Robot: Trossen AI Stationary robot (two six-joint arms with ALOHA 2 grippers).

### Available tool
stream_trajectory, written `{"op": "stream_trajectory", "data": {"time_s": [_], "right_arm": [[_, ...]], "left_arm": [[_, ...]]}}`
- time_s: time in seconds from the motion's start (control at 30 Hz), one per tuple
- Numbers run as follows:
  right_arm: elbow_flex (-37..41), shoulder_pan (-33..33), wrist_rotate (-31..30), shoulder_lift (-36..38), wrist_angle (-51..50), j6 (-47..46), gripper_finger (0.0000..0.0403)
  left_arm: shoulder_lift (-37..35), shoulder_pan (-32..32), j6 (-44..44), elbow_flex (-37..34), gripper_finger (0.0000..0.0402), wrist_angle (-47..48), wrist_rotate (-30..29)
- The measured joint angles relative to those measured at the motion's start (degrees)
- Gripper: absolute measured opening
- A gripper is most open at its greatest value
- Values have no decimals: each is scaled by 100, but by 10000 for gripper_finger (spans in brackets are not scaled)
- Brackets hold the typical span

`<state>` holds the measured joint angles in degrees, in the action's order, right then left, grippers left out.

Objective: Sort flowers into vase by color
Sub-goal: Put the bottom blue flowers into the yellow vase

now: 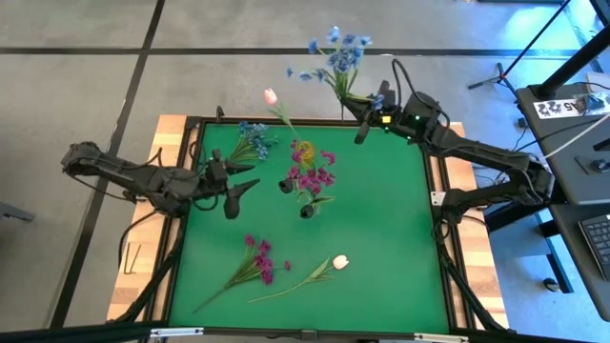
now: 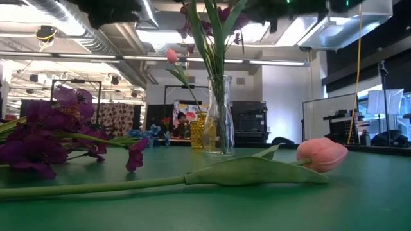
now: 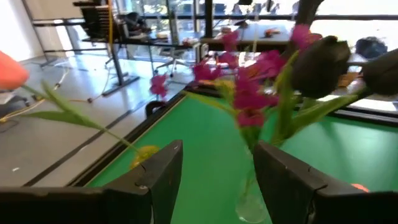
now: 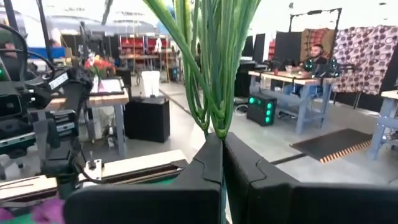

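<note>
No legible text, label, brand, number or sign on the green mat.

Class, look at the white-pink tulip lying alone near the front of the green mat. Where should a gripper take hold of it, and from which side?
Grip the white-pink tulip on its thin green stem, midway, coming straight down from above. It lies flat; the bud is soft and bulky, and the leaf broadens the stem nearer the bud.
</note>
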<state>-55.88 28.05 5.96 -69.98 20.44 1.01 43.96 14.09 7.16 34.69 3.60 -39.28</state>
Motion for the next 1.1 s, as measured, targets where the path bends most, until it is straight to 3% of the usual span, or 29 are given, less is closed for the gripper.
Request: {"op": "stream_trajectory", "data": {"time_s": [0.17, 0.33, 0.77, 1.1], "right_arm": [[959, 554, 647, -57, 1663, -345, 0], [1517, 823, 1203, -483, 2915, -680, 0], [1572, 831, 1721, -2314, 5093, -1189, 0], [1314, 657, 1742, -3222, 5917, -1536, 0]], "left_arm": [[2, -387, -79, -184, 192, -483, 199], [-25, -601, -757, -396, 192, -1357, 391], [-62, -1910, -277, -1293, 192, -2399, 1839], [-61, -2132, 48, -1551, 192, -2568, 2102]]}}
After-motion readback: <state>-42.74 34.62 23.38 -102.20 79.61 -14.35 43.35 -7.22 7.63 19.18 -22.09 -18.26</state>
